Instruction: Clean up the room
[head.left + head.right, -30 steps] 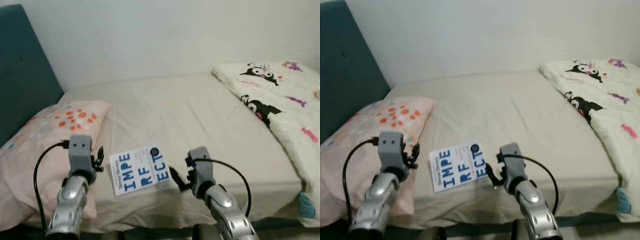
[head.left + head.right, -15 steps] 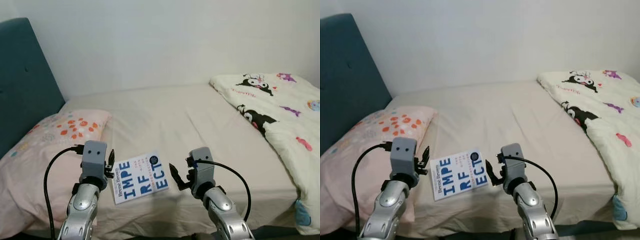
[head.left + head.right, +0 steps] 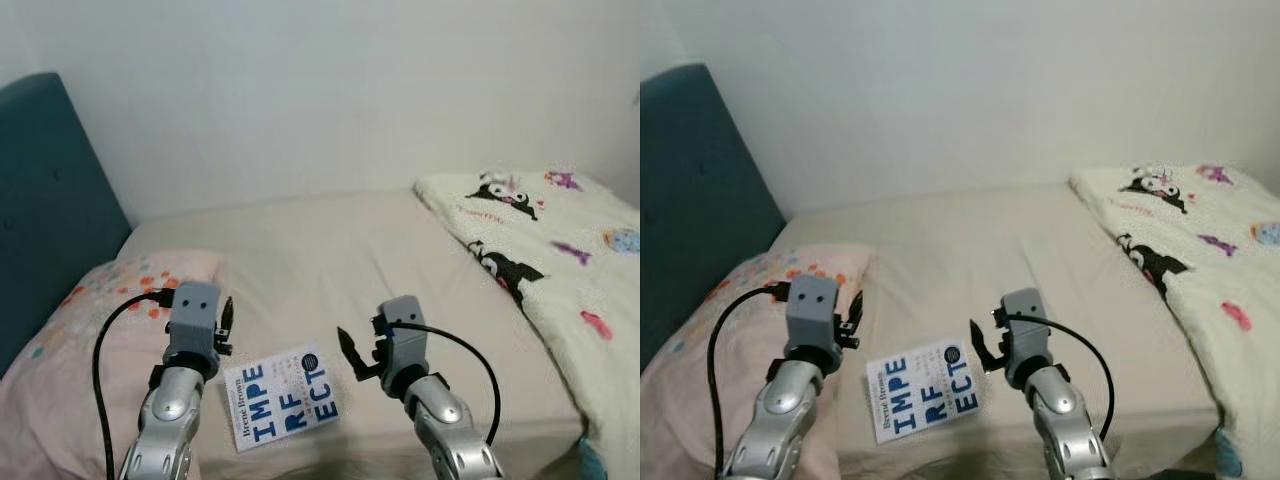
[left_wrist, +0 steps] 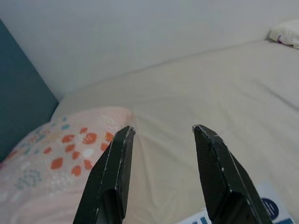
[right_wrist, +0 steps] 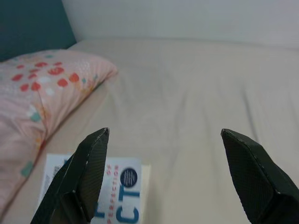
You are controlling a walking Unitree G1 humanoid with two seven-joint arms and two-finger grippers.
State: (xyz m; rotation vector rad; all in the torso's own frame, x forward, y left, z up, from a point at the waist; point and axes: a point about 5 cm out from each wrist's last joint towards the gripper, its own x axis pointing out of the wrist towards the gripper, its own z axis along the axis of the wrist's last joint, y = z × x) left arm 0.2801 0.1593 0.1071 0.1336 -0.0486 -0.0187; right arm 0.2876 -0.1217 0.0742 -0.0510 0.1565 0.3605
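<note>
A white book [image 3: 283, 404] with big blue letters lies flat near the front edge of the beige bed [image 3: 350, 250]. Its corner also shows in the right wrist view, book [image 5: 112, 196], and in the left wrist view, book [image 4: 275, 205]. My left gripper [image 3: 225, 318] is held above the bed just left of the book, open and holding nothing. My right gripper [image 3: 347, 348] is raised just right of the book, open wide and holding nothing. Both sets of black fingers [image 4: 117, 172] point toward the far wall.
A pink pillow [image 3: 90, 330] with orange dots lies at the left by the teal headboard [image 3: 45, 190]. A cream quilt [image 3: 540, 240] with cartoon prints covers the bed's right side. A white wall [image 3: 320, 90] stands behind the bed.
The whole picture has shifted down, so the camera has tilted up or drawn nearer the bed. Both grippers have risen a little and stay open. The book has not moved.
</note>
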